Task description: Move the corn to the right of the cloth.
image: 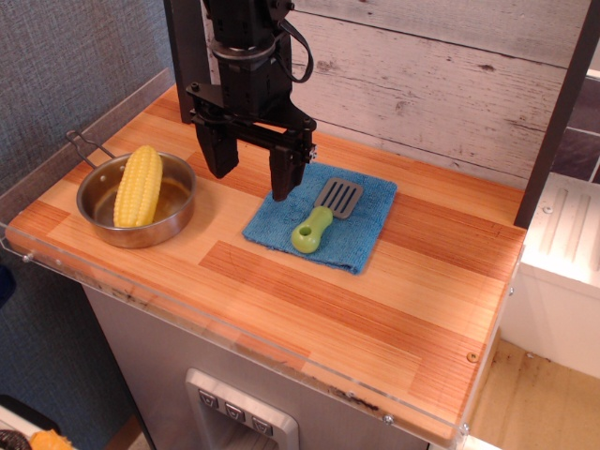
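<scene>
The yellow corn (138, 186) lies in the round steel pan (174, 217) at the left of the wooden tabletop. The blue cloth (360, 232) lies to the right of the pan, near the middle of the table. My black gripper (249, 184) hangs open and empty between the pan and the cloth, one fingertip at the cloth's near-left edge. The corn is to the left of the gripper, apart from it.
A spatula with a green handle (312, 232) and grey slotted blade lies on the cloth. A grey wall runs along the left, a plank wall at the back. The wooden tabletop (441, 281) extends right of the cloth to its edge.
</scene>
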`<state>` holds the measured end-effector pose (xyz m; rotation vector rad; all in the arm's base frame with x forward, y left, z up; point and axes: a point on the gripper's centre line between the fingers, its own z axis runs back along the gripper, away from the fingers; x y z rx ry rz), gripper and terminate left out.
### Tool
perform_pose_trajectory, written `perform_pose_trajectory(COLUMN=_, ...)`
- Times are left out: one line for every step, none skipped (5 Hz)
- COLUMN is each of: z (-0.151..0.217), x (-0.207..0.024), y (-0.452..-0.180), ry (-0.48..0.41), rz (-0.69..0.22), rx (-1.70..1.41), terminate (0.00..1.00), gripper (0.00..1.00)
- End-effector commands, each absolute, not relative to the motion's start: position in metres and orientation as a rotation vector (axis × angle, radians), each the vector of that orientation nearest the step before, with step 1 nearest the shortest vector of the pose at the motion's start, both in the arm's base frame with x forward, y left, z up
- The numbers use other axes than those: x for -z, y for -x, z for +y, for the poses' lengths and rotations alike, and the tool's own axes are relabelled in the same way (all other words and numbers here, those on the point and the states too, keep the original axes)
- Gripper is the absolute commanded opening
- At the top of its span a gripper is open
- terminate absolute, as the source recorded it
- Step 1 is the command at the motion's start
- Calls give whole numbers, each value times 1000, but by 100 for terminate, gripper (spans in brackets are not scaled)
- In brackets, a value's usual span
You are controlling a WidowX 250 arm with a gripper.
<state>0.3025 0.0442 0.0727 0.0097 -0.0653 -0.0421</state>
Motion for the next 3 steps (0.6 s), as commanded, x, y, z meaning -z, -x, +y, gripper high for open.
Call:
perform_pose_trajectory(z=44, x=-73, y=-303, ry=-10, rz=-65, rx=42, terminate=0, gripper=100)
perform_pose_trajectory(z=73, x=-67, y=-296, ry=-42, rz=-58, rx=-30, terminate=0, gripper=100)
perform_pose_trajectory(z=106, x=-69, y=-286, ry=-67, rz=-65, rx=-109, terminate=0, gripper=100)
